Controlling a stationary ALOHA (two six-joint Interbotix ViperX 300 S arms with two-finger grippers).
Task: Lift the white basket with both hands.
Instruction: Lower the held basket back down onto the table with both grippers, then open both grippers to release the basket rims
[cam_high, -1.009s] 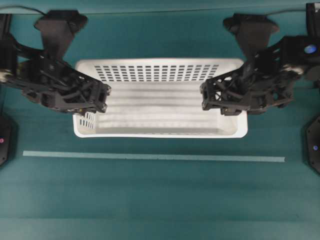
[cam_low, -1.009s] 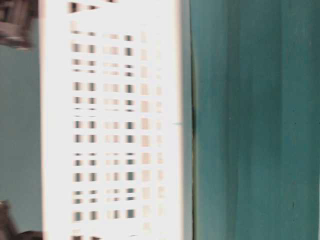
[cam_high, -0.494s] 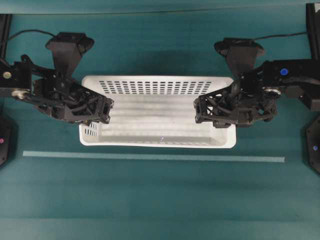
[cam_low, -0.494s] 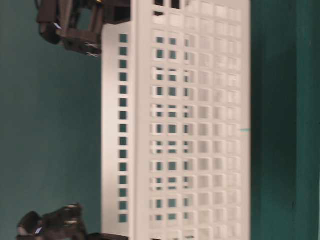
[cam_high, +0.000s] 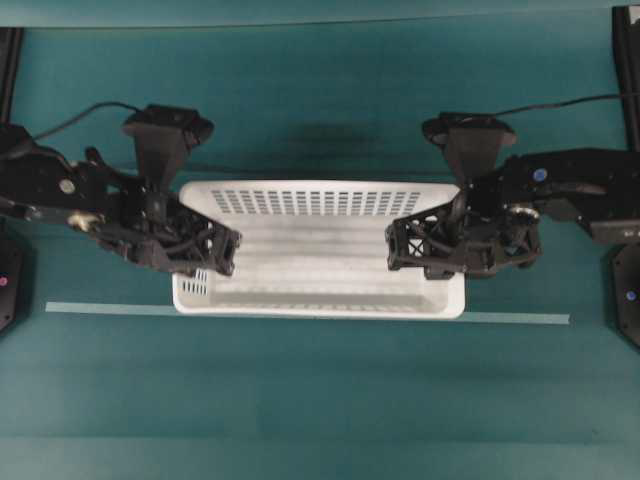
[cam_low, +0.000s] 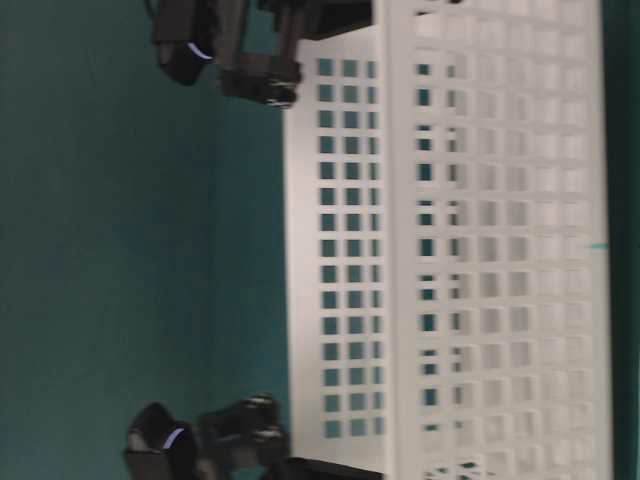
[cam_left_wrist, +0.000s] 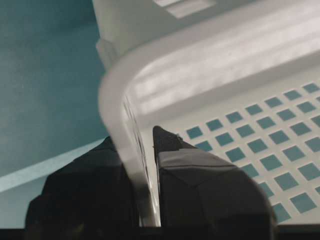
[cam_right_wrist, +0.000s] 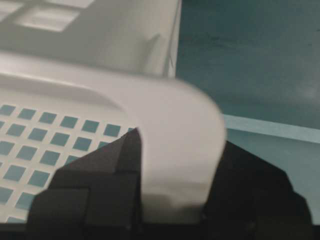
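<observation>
The white basket (cam_high: 320, 250) hangs between your grippers: left gripper (cam_left_wrist: 147, 165) and right gripper (cam_right_wrist: 172, 187) each clamp an end wall. Grasp done; judge height yourself.

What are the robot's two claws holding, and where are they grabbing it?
Both hold the white basket. The left gripper pinches the wall at one short end, one finger inside and one outside. The right gripper clamps the rolled rim at the opposite short end.
</observation>
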